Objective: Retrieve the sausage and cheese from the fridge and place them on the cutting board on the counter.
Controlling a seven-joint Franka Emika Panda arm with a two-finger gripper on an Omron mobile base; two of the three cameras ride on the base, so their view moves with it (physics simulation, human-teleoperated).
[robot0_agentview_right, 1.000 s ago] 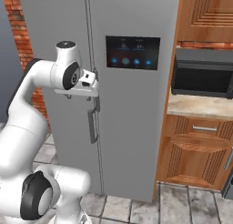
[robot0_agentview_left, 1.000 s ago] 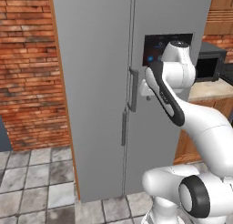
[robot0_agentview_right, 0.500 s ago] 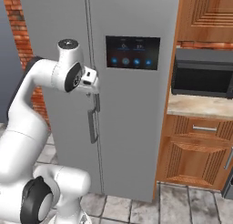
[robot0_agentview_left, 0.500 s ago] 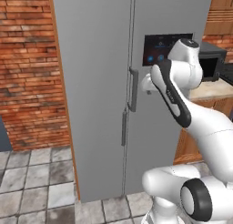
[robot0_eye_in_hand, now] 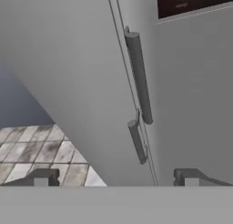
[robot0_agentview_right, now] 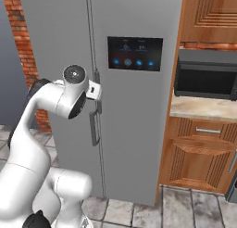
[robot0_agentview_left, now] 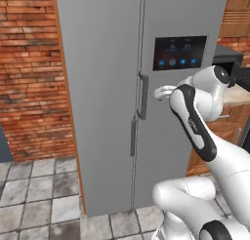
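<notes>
- On your far left, past the gripper, is a brick wall (robot0_agentview_left: pixel 29 68).
- The fridge (robot0_agentview_left: pixel 102 88) stands shut right ahead of your gripper (robot0_eye_in_hand: pixel 116 177).
- Its two door handles, upper handle (robot0_eye_in_hand: pixel 139 77) and lower handle (robot0_eye_in_hand: pixel 137 142), sit just beyond the fingers.
- Your gripper is released, jaws wide, touching nothing.
- Right of it you have the control panel (robot0_agentview_right: pixel 135 53), then the counter (robot0_agentview_right: pixel 203 107).

Place: home kitchen — grey fridge (robot0_agentview_right: pixel 134 97) | countertop microwave (robot0_agentview_right: pixel 206 79) | wooden cabinets (robot0_agentview_right: pixel 199 153) | brick wall (robot0_agentview_left: pixel 31 73) — tiled floor (robot0_agentview_left: pixel 34 195)
</notes>
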